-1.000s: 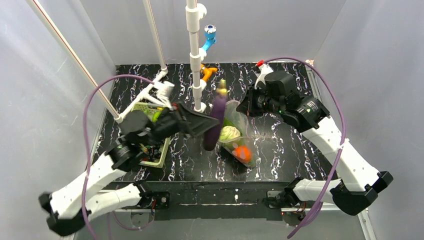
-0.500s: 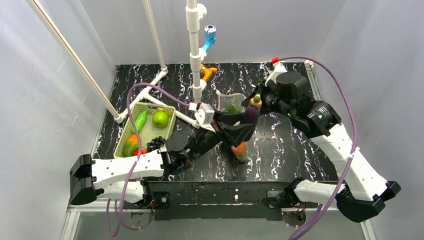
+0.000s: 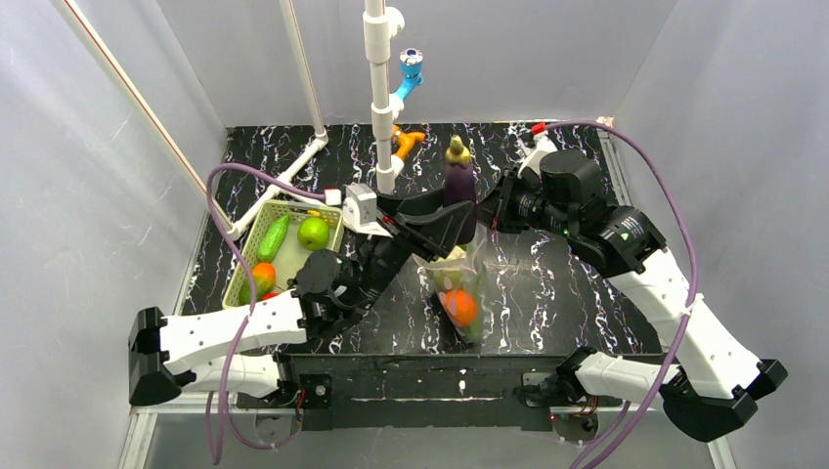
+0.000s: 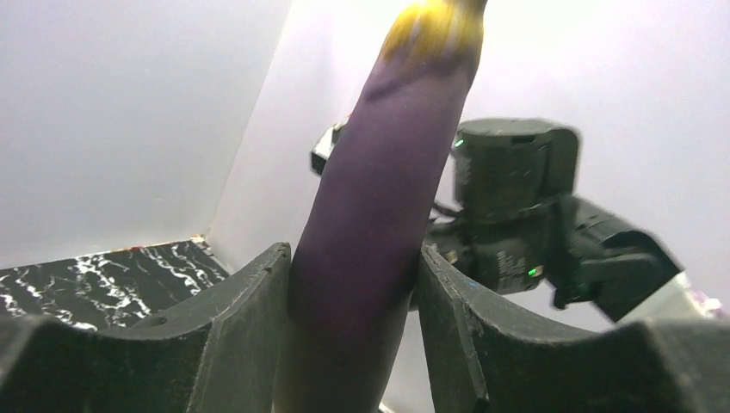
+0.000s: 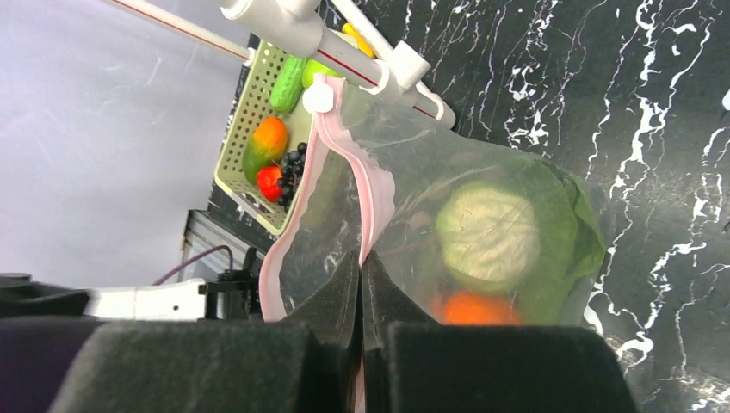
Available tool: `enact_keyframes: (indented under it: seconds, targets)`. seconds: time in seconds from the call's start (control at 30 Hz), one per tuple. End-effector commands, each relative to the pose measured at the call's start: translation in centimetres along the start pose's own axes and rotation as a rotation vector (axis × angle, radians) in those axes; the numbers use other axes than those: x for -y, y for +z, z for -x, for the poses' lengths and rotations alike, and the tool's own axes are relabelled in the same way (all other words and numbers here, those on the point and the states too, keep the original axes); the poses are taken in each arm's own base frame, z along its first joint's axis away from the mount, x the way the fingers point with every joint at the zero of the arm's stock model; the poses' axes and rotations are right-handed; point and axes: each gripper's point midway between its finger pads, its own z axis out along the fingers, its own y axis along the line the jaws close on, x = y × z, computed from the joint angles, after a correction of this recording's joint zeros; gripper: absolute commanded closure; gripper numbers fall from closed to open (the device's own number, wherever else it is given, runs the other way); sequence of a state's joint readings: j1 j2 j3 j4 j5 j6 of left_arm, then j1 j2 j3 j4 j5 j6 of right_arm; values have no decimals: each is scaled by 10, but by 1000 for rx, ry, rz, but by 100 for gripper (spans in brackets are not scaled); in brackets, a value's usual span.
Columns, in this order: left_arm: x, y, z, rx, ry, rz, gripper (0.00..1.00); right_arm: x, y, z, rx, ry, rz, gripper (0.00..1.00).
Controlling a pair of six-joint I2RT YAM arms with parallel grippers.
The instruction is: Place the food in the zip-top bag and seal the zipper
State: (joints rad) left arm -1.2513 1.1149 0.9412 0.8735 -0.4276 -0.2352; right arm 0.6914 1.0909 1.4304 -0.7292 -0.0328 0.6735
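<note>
surface: black white-veined table [image 3: 547, 293], grey walls [image 3: 88, 195] around it.
basket [image 3: 293, 256]: pale green, near-left on the table. I counted a cucumber [image 3: 274, 237], a green round fruit [image 3: 313, 233] and a mango [image 3: 259, 278] inside, plus small red and dark bits I couldn't resolve from the top.
zip-top bag [image 3: 459, 283]: sat mid-table, right of the basket, near end on the table, mouth lifted at the far end.
contents: orange ball [image 3: 460, 306] low in the bag, a pale green cabbage [image 5: 488, 237] above it.
zipper [image 5: 379, 202]: pink strip along the raised mouth, its two sides parted, so unsealed.
right gripper [image 5: 361, 275]: pinched tight on one lip of the zipper, fingers pressed together on the pink strip in my wrist view, holding the mouth up.
left gripper [image 4: 353, 275]: clenched on the eggplant [image 3: 459, 186], one finger touching each side.
eggplant pose: upright, yellowish cap on top, over the bag's far end and outside it. I couldn't tell whether its lower tip touched the plastic.
back: white pipe post [image 3: 376, 59] stood left of the eggplant, a blue fitting [image 3: 411, 66] beside it.
</note>
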Motion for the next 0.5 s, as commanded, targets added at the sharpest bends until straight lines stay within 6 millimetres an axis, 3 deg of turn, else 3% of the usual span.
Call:
enact_keyframes:
  seconds: [0.0, 0.27, 0.47]
  targets:
    - [-19, -4, -13, 71, 21, 59, 100, -35, -26, 34, 148, 140, 128, 99]
    - [-30, -10, -31, 33, 40, 94, 100, -46, -43, 40, 195, 252, 202, 99]
    - [-47, -24, -36, 29, -134, 191, 100, -45, -43, 44, 232, 333, 220, 99]
